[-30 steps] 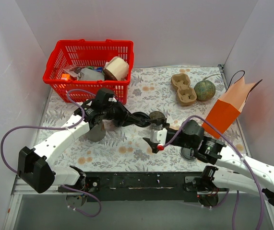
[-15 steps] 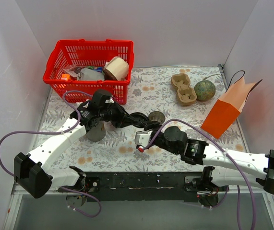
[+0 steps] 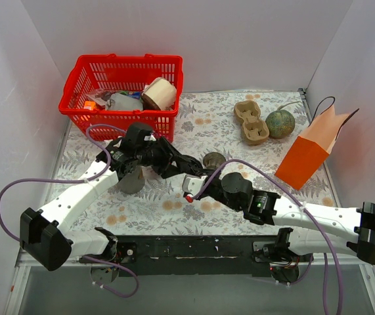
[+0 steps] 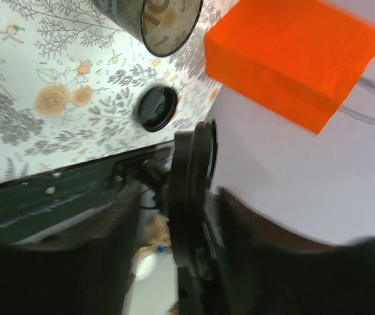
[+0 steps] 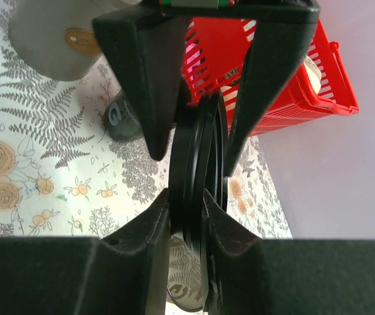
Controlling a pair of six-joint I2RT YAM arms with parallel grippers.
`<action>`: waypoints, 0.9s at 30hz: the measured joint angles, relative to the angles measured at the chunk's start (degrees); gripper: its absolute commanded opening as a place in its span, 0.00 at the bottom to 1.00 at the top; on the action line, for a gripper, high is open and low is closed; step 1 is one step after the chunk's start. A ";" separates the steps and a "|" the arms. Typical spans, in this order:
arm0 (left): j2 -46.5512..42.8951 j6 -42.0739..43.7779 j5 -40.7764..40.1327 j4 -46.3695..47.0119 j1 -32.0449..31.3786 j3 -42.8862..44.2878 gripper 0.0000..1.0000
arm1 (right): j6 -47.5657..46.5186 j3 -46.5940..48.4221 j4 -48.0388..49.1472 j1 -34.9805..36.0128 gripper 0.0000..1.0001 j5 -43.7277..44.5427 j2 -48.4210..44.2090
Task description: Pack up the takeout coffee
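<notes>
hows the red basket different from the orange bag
Colour and make: the basket is red with slotted walls; the bag is orange with solid flat sides. Place: the basket sits at the far left, the bag at the right by the wall. Contents: the basket shows several things inside; the bag's inside cannot be seen. Both are containers resting on the flowered table.

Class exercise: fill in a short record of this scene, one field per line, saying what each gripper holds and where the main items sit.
Held item: black lid, seen edge-on
Left gripper: letting go of the lid
Right gripper: shut on the same lid
Takeout coffee cup: on the table, ungripped
Orange bag: standing, right side
Red basket: far left
</notes>
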 measured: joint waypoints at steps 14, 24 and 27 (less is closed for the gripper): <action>0.72 0.33 0.33 2.38 0.79 2.67 0.98 | 18.93 1.36 -5.33 -0.09 0.14 -0.57 -1.62; 1.18 9.94 -8.24 1.53 1.49 17.66 0.98 | 47.21 1.40 -16.63 -13.86 0.17 -9.46 -9.22; 1.16 13.07 -8.66 2.47 1.57 16.76 0.98 | 53.48 1.40 -18.32 -23.26 0.18 -17.09 -9.51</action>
